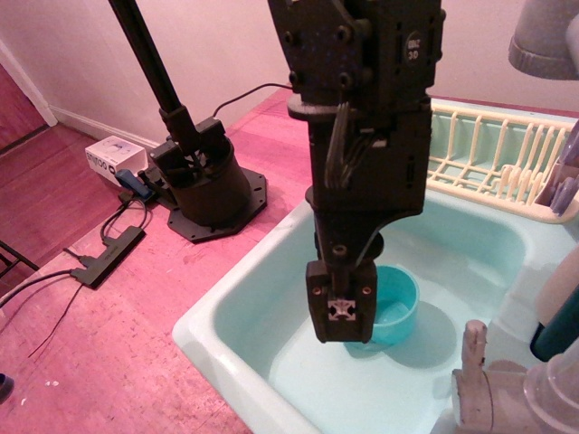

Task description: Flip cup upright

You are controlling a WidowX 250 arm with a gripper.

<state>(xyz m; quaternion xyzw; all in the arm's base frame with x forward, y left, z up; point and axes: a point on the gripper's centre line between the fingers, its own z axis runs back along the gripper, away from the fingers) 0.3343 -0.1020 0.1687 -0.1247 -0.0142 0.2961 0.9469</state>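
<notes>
The teal cup (396,306) stands upright on the floor of the pale mint sink basin (271,312), its opening facing up. My black gripper (342,312) points straight down in front of the cup's left wall. Its fingers (342,291) line up one behind the other from this view, so the gap between them is hidden. They appear closed on the cup's left rim. The cup's handle is hidden.
A cream dish rack (493,163) sits at the basin's far right. A grey faucet (507,389) stands at the lower right, with a dark teal bottle (556,330) beside it. A black stand base (206,185) and cables lie on the pink tabletop at left.
</notes>
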